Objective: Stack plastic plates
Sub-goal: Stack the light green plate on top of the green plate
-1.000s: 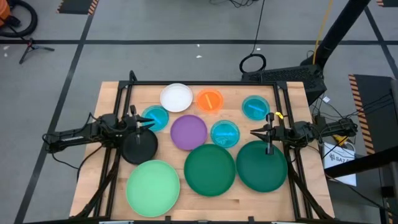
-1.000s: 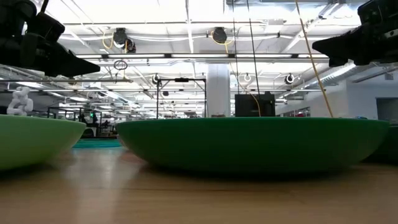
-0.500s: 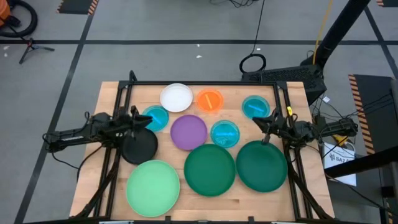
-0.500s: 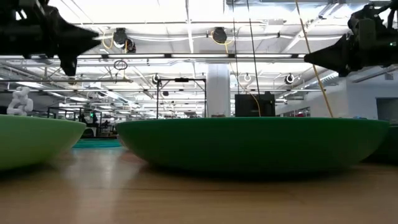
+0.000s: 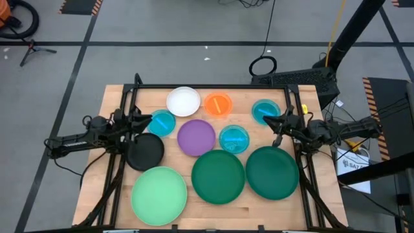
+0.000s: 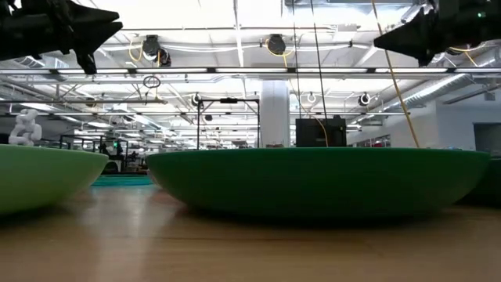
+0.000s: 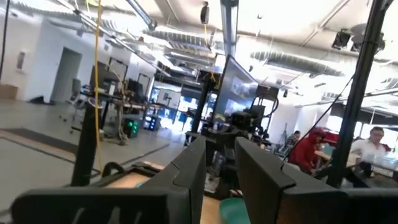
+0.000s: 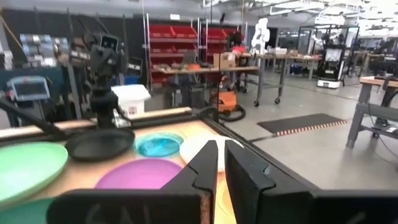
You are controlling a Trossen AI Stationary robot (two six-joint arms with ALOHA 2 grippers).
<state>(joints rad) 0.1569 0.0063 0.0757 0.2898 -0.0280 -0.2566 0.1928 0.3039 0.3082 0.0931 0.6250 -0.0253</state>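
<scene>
hovering left tool [image 5: 150,116] above cyan plate [image 5: 162,123]

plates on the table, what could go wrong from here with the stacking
The purple plate sits tight against a cyan plate and a dark green plate, so lifting any one may nudge its neighbours. The two large dark green plates look edge to edge, leaving little room for fingers. Neither the left gripper nor the right gripper holds a plate.

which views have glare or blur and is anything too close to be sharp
Low view: ceiling lights blow out to white, and the near dark green plate looks soft. Left wrist view: bright ceiling glare, with the left claw close and blurred. High view: evenly lit, with soft shadows under the arms.
</scene>
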